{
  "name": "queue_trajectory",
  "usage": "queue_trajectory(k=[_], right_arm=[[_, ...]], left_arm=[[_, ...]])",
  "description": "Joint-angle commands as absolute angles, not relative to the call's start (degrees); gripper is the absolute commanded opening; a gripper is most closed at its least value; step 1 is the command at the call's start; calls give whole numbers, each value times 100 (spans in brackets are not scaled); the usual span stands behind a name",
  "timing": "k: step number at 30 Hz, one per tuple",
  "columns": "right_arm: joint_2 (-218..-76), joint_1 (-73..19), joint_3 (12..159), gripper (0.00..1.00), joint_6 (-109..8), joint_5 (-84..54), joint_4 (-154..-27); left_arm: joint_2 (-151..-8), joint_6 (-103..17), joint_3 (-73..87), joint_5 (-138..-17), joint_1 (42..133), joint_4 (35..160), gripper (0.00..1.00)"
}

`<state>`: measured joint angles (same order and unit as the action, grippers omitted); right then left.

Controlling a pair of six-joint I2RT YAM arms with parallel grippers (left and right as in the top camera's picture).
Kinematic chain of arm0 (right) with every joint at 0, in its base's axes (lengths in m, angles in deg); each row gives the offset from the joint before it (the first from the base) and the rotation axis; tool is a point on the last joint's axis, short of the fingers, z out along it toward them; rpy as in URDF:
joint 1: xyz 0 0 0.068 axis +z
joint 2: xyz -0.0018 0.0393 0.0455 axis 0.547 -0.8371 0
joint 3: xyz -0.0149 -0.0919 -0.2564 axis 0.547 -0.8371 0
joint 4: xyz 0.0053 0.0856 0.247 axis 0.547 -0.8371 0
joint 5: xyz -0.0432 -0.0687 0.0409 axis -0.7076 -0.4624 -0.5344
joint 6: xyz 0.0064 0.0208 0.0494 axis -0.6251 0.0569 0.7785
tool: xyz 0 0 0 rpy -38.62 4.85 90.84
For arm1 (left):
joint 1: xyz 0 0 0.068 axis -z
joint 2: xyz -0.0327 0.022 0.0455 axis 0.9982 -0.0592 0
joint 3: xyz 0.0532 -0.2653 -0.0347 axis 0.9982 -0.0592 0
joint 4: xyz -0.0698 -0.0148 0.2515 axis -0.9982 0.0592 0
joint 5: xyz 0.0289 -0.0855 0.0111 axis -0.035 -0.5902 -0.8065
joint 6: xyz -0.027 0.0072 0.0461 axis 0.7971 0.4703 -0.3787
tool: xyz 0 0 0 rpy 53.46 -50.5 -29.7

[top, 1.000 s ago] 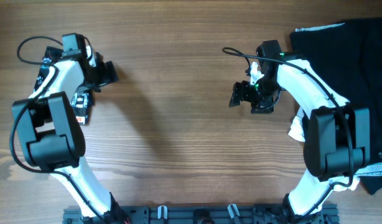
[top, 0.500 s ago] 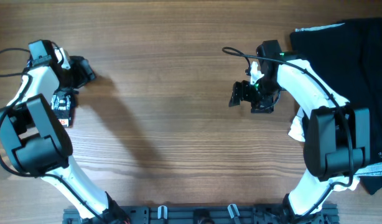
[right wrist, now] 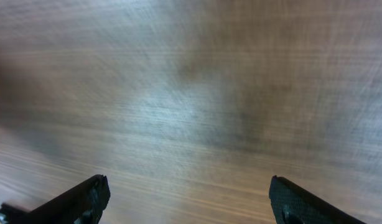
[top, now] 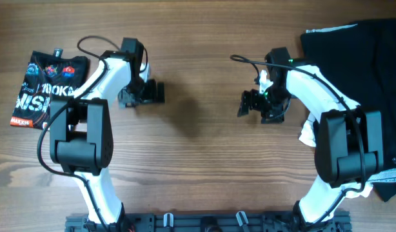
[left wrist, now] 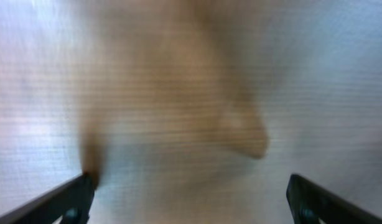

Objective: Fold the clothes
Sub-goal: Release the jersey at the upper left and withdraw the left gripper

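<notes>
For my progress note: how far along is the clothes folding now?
Done: one jersey lies folded at the left end of the table. In hand: nothing; the left gripper and right gripper are both open and empty above bare wood. Left: a dark pile of cloth at the right edge looks unfolded, so probably more folding remains.

The overhead view is bright, even and sharp. The table (top: 198,161) shows its wood grain clearly, and a soft, faint shadow lies on it just right of and nearer than the left arm (top: 95,84), so light comes from above. The left wrist view is heavily smeared by blur, with pale glare at left and right. The right wrist view is dimmer and slightly blurred, with a pale sheen at its middle.
</notes>
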<state>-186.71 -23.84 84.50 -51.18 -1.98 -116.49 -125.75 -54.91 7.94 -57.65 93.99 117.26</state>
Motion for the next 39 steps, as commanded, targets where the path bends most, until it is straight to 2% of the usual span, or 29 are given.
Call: queue_trajectory(k=[1,5,9,13,17,20,24,28,32,39], right_arm=[[-18748,-2360,8280,88,-5107,-231,-11926],[-18682,-2229,7901,86,-5089,-233,-11950],[-17797,-1947,6953,86,-4580,-325,-11032],[-16193,-1551,6247,87,-4185,-941,-10097],[-14720,-725,6087,90,-3358,-2484,-9800],[-14049,-264,6087,94,-2961,-2969,-9891],[-13341,-150,6087,98,-2740,-3247,-10584],[-12508,-150,6087,98,-2687,-3719,-11279],[-11874,-152,6087,100,-2694,-4526,-11284],[-12311,-150,6087,100,-2696,-4690,-11301]], left_arm=[[-12962,-4916,486,-6465,9414,12974,100],[-12911,-4962,453,-6473,9484,13595,100],[-11976,-4837,-259,-6445,9790,13066,100],[-10004,-4313,-1687,-5905,9947,11623,100],[-7725,-4383,-2696,-5422,9947,10688,100],[-6415,-4621,-3026,-4956,9947,10716,100],[-5167,-4590,-3068,-4758,9947,11062,100],[-4643,-4592,-3068,-4598,9947,11079,100],[-4724,-4592,-3068,-4493,9947,11018,100],[-4818,-4595,-3068,-4493,9947,11062,100]])
